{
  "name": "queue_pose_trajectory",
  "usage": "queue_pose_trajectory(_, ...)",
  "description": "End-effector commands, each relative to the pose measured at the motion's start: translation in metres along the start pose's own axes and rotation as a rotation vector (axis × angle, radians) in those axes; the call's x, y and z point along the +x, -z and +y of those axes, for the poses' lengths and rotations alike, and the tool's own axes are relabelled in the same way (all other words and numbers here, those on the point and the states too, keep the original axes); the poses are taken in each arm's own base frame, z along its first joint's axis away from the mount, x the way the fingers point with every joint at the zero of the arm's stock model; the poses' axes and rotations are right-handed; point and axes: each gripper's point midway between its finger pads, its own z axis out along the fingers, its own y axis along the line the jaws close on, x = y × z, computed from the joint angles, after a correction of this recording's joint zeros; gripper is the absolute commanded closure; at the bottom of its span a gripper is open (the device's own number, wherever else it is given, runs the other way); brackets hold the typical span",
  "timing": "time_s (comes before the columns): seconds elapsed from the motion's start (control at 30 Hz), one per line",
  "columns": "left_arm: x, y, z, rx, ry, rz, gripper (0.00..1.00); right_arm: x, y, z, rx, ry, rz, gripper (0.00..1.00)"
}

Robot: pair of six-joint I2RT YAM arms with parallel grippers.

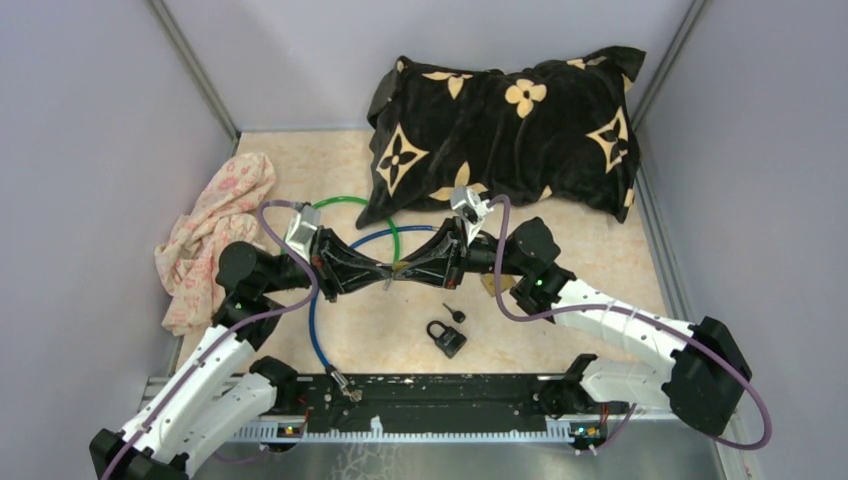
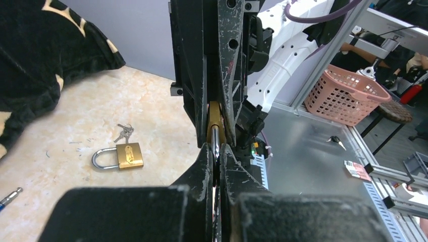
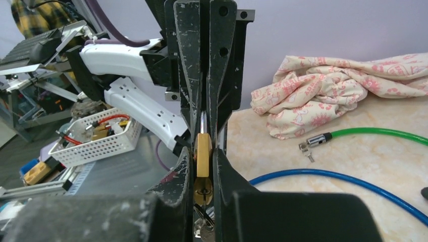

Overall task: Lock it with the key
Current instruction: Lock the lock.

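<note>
A brass padlock (image 3: 203,151) is held in the air between both grippers, which meet tip to tip above the table's middle. My right gripper (image 3: 203,146) is shut on the padlock's body; a key (image 3: 202,194) sits in the keyhole facing the camera, with a ring of keys hanging below it. My left gripper (image 2: 215,151) is shut on the silver shackle (image 2: 215,141), with the brass body (image 2: 214,118) just beyond its tips. In the top view the left gripper (image 1: 385,277) and right gripper (image 1: 402,272) touch end to end and hide the padlock.
A second padlock (image 1: 446,338) and its keys (image 1: 453,313) lie on the table, also in the left wrist view (image 2: 121,156). A blue cable (image 1: 315,330) and a green cable (image 1: 345,203) loop nearby. A black pillow (image 1: 505,130) lies at the back, a floral cloth (image 1: 215,235) at the left.
</note>
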Motion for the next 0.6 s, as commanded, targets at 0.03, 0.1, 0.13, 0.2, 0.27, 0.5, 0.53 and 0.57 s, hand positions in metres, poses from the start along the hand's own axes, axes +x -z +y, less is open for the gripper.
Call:
queue_pose_trajectory(0.03,-0.008,0.001,-0.005,0.010,-0.030,-0.019,1.00,-0.026,-0.007,0.011,-0.011,0.064,-0.039,1.00)
queue_pose_trajectory(0.1,-0.007,0.003,-0.001,-0.022,-0.024,-0.014,0.86,-0.028,-0.004,0.010,0.012,0.073,-0.049,1.00)
queue_pose_trajectory(0.13,-0.005,0.005,0.003,-0.038,-0.040,-0.003,0.75,-0.029,-0.001,0.009,0.027,0.079,-0.049,1.00)
queue_pose_trajectory(0.2,-0.001,0.011,0.010,-0.074,-0.070,0.027,0.68,-0.031,0.004,0.005,0.062,0.086,-0.047,1.00)
queue_pose_trajectory(0.27,0.004,0.018,0.018,-0.107,-0.086,0.063,0.66,-0.032,0.008,0.004,0.081,0.093,-0.040,1.00)
queue_pose_trajectory(0.5,-0.001,0.018,0.016,-0.081,-0.097,0.074,0.60,-0.030,0.010,0.006,0.082,0.109,-0.006,1.00)
queue_pose_trajectory(0.53,-0.004,0.017,0.014,-0.068,-0.098,0.064,0.60,-0.030,0.010,0.007,0.078,0.109,-0.002,1.00)
queue_pose_trajectory(0.57,-0.006,0.016,0.010,-0.046,-0.098,0.059,0.58,-0.030,0.010,0.007,0.076,0.110,0.001,1.00)
